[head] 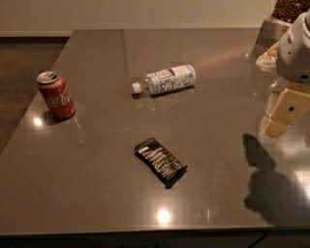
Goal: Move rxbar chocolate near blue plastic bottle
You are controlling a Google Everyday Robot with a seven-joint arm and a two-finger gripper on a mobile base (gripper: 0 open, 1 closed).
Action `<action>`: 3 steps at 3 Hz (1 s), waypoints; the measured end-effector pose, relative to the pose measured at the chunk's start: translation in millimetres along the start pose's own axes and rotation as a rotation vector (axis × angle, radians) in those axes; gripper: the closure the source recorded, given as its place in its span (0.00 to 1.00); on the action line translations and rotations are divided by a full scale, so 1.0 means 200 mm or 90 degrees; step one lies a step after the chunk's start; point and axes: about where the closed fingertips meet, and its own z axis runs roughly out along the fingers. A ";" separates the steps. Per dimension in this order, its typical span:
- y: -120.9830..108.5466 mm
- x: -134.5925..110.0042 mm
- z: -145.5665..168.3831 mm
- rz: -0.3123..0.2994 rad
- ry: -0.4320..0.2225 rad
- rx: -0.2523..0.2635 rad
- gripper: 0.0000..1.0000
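The rxbar chocolate (161, 162) is a flat black wrapper with white lettering. It lies diagonally on the grey table (97, 164), near the front middle. The blue plastic bottle (165, 80) lies on its side farther back, with its white cap pointing left. About a bar's length of bare table separates the two. My gripper (282, 115) hangs above the table at the right edge of the view. It is well to the right of the bar and touches neither thing. Nothing shows in it.
A red Coca-Cola can (56, 95) stands upright near the table's left edge. A container of dark brown pieces (289, 9) sits at the back right corner. The arm's shadow (271, 186) falls on the front right. Floor lies beyond the left edge.
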 end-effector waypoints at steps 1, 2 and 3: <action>0.07 -0.09 0.03 0.004 -0.006 -0.006 0.00; 0.16 -0.19 0.10 0.011 -0.013 -0.027 0.00; 0.28 -0.32 0.21 0.023 -0.028 -0.060 0.00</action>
